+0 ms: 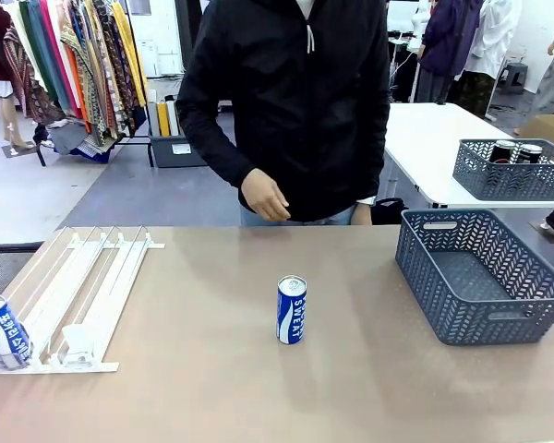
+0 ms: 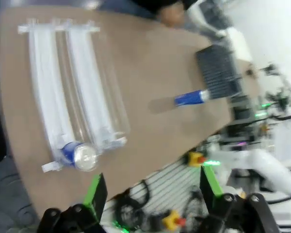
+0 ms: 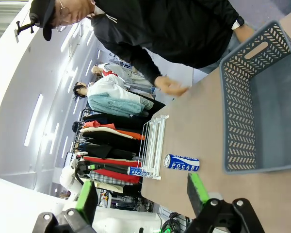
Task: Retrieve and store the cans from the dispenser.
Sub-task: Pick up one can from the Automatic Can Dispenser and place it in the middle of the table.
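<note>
Hovering above the near left part of the table (image 1: 212, 397), the left gripper (image 2: 153, 189) is holding its green-padded fingers spread wide and is gripping nothing. The right gripper (image 3: 140, 194) is likewise showing its fingers well apart and is looking across the table from the right side.

Nearest on the table, the white rack (image 1: 83, 286) is lying along the left side and sloping down toward the near edge. One blue-and-white can (image 1: 5, 329) is resting on its side at the low end of the outermost left lane, against the end stop.

A second blue-and-white can (image 1: 292, 310) is standing upright at the middle of the table. It is well apart from both the rack and the grey basket (image 1: 480, 277), which is sitting at the right side.

At the far edge a person in a black jacket is standing, with one hand (image 1: 265, 196) hanging just over the table and touching nothing.

Beyond, on a white table to the right, another grey basket (image 1: 512, 180) is holding dark cans (image 1: 503, 150); their markings cannot be made out.
</note>
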Robot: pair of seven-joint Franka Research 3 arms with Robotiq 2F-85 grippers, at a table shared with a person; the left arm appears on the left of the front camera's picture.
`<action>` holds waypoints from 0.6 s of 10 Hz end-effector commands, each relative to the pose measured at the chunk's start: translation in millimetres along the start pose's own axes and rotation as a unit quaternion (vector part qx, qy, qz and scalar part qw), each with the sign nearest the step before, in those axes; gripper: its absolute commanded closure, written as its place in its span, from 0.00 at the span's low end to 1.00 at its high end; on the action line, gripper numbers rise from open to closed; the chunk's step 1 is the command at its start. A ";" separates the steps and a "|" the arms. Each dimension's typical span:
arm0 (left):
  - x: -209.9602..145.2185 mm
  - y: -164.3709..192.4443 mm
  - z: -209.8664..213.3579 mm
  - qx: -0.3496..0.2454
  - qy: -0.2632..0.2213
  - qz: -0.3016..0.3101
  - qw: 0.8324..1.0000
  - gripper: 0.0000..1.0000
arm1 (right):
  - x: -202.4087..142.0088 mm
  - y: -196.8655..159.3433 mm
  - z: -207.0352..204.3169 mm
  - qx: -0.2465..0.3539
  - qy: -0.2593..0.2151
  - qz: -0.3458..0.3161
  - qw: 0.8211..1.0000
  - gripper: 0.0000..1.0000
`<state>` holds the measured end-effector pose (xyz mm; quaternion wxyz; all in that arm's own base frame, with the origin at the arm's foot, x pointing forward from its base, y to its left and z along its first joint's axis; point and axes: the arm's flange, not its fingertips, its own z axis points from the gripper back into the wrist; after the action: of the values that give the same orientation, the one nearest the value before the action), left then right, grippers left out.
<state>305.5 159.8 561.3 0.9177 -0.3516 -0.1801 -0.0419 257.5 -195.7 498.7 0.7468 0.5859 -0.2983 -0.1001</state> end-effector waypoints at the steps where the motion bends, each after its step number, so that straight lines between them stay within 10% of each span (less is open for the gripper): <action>1: -12.2 -12.9 -49.1 0.139 0.048 -0.015 0.989 0.00 | 2.4 1.1 -2.5 0.016 -0.009 0.013 1.000 0.00; 6: -28.0 9.5 -127.4 0.295 0.048 0.015 0.954 0.00 | 2.4 1.1 -2.5 0.016 -0.009 0.013 1.000 0.00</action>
<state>336.2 83.4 480.9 0.9863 -0.0821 -0.1418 -0.0206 257.4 -195.7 498.7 0.7468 0.5859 -0.2983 -0.1000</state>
